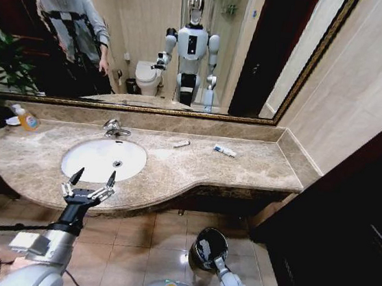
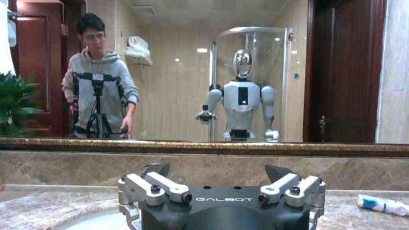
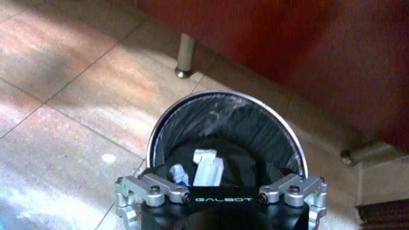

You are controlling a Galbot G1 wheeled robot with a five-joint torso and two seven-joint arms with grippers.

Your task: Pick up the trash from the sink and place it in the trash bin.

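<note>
Spread wide, my left gripper (image 1: pixel 90 184) hangs at the front edge of the counter (image 1: pixel 243 166), just at the six o'clock side of the sink (image 1: pixel 78 161), its two black fingertips (image 1: pixel 76 173) pointing up toward the basin and well apart from each other. From my left wrist I see those same tips against the marble backsplash and the mirror (image 2: pixel 191 72) beyond.

Down low, my right gripper (image 1: pixel 216 258) sits over the trash bin (image 1: pixel 200 254) on the tiled floor (image 1: pixel 137 247), at about five o'clock from the sink. From my right wrist the bin's shiny rim (image 3: pixel 288 129) curves around a black liner, and white toiletry bits with a touch of blue (image 3: pixel 204 170) lie inside at the bottom. This gripper's fingers stand wide open.

Two pieces of trash lie on the counter, not in the basin: a small white tube (image 1: pixel 181 143) at about two o'clock from the sink, and a white tube with a blue end (image 1: pixel 224 149) farther along toward three o'clock. An orange-yellow soap bottle (image 1: pixel 26 119) stands at about ten o'clock from the basin, and the chrome faucet (image 1: pixel 114 129) at twelve.
</note>
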